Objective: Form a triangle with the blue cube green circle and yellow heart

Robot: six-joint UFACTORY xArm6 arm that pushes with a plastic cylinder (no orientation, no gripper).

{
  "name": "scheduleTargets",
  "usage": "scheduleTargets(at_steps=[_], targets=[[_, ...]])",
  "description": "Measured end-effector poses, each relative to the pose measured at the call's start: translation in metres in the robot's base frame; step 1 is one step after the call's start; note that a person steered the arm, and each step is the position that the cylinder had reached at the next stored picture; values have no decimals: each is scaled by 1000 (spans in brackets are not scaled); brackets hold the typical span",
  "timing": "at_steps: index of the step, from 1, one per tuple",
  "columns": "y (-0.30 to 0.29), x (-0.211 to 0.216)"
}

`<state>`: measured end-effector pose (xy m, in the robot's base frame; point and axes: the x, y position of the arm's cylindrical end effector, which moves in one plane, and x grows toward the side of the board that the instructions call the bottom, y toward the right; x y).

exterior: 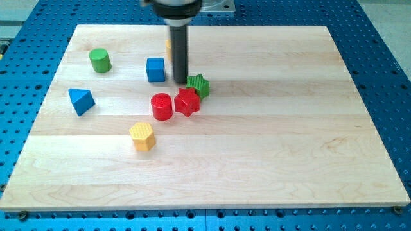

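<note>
camera view looks down at an angle on a pale wooden board [257,147] lying on a blue perforated table [379,64]. my rod comes down from the view's top centre, and my tip [181,82] rests on the board just right of the blue cube [155,70] and just left of the green star [199,85]. it appears to sit in the narrow gap between them; i cannot tell whether it touches either. i have no jaws to spread or pinch, only this plain rod end, and it holds nothing.

the green circle [99,60], a short cylinder, stands near the board's upper left, well apart from the cube. a sliver of yellow [169,45] shows behind my rod, near the view's top; this is probably the yellow heart, but the rod hides its shape.

if so, the three task blocks already lie near each other in the upper left, with the cube lower than the other two. i judge my tip stands beside the cube to nudge it leftward.

other blocks sit near: a red cylinder [162,106] and a red star [187,102] touching below my tip, a blue triangle [81,101] at left, a yellow hexagon [142,136] lower down.
</note>
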<state>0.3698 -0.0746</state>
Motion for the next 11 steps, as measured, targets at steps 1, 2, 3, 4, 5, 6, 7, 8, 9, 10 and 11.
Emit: scheduleTargets(at_steps=[1, 2, 3, 4, 5, 6, 7, 8, 9, 10, 11], targets=[[-74, 9], [-72, -10], [7, -60], [-28, -65], [-66, -38], [-178, 2], [-214, -21], [-134, -60], [-37, -17], [-24, -8], [-18, -59]])
